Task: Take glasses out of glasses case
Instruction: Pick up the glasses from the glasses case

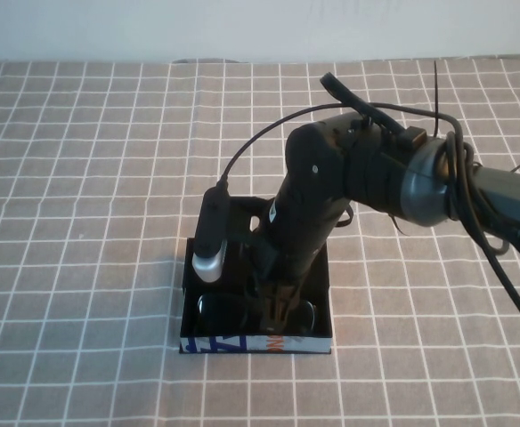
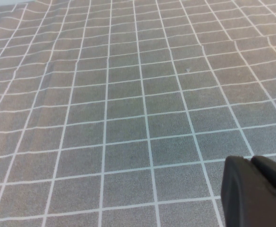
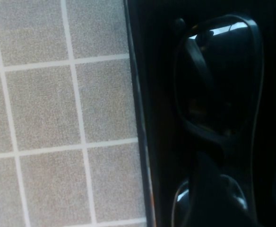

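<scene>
Black fingers of the right gripper [image 1: 278, 313] reach down into the open glasses case [image 1: 258, 342], at the middle of the glasses [image 1: 215, 309] lying inside. In the right wrist view a dark finger [image 3: 213, 189] lies over the bridge between the two lenses of the glasses [image 3: 218, 80]; whether the fingers are closed on the frame or merely resting over it cannot be told. The right arm [image 1: 394, 178] enters from the right side of the high view and bends steeply downward over the case, hiding much of the interior. A grey-tipped black camera module [image 1: 212, 238] hangs beside the wrist, above the left part of the case.

The glasses lie flat on the black lining, dark lenses facing up, parallel to the printed front wall. The case wall [image 3: 140, 142] runs just beside the frame, with the checked cloth [image 3: 57, 118] beyond it. The case sits on the grey cloth with white grid lines [image 1: 82, 178] near the front centre of the table.

The left gripper [image 2: 256, 189] appears only in the left wrist view, as dark fingers held together with nothing between them, hanging above bare cloth [image 2: 128, 118].
</scene>
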Robot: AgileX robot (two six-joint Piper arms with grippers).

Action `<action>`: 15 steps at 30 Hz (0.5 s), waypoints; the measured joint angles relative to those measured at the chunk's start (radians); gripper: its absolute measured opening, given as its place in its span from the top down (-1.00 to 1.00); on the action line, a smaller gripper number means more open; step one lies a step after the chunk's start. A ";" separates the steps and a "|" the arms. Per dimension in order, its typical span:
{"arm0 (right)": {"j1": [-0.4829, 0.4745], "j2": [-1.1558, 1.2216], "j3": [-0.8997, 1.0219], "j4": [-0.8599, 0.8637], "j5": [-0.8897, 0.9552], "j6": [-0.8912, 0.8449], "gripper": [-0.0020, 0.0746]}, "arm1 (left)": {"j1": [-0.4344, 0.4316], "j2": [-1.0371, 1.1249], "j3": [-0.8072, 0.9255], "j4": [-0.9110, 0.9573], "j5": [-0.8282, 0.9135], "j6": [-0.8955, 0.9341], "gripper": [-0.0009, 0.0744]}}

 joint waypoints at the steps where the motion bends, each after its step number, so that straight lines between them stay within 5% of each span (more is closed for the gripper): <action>1: 0.000 0.002 0.000 0.000 0.000 0.000 0.23 | 0.000 0.000 0.000 0.000 0.000 0.000 0.99; 15: 0.001 0.041 -0.002 0.000 0.002 0.000 0.19 | 0.000 0.000 0.000 0.000 0.000 0.000 0.99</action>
